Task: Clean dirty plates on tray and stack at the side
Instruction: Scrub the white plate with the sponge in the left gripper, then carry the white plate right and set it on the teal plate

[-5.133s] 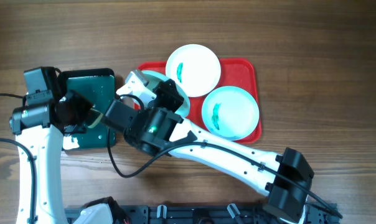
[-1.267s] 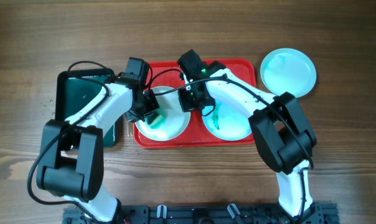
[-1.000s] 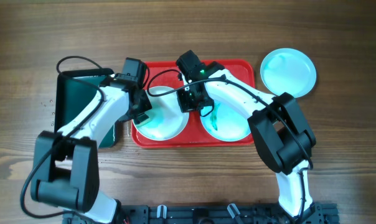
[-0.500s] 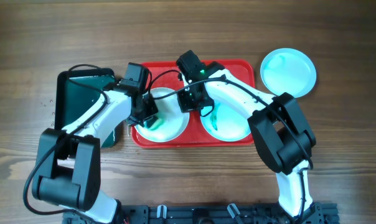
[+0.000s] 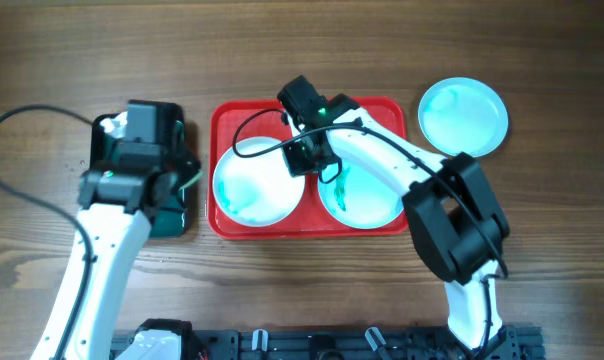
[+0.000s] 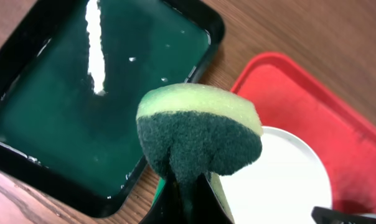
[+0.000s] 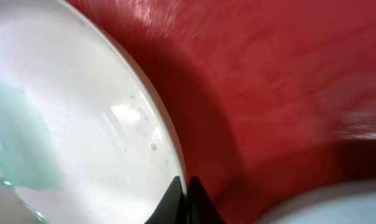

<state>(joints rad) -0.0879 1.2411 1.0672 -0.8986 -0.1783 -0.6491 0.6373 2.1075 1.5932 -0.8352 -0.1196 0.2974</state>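
The red tray (image 5: 392, 108) holds two plates. The left plate (image 5: 254, 188) is white with a pale green wet film; it also shows in the left wrist view (image 6: 281, 186) and the right wrist view (image 7: 82, 124). The right plate (image 5: 374, 192) is aqua with a green smear. A third aqua plate (image 5: 463, 114) lies on the table to the right of the tray. My right gripper (image 5: 304, 163) is shut on the white plate's right rim (image 7: 182, 193). My left gripper (image 5: 182, 180) is shut on a green-and-yellow sponge (image 6: 200, 134), held above the edge of the dark tray.
A dark green-black tray (image 5: 167, 215) with liquid in it sits left of the red tray; it also shows in the left wrist view (image 6: 101, 93). The red tray's corner shows there too (image 6: 287, 81). A black cable loops over the white plate. The table is bare wood.
My left arm has pulled back to the left, off the white plate, with the sponge, and now hangs over the dark tray. My right gripper has come down onto the plate's rim.
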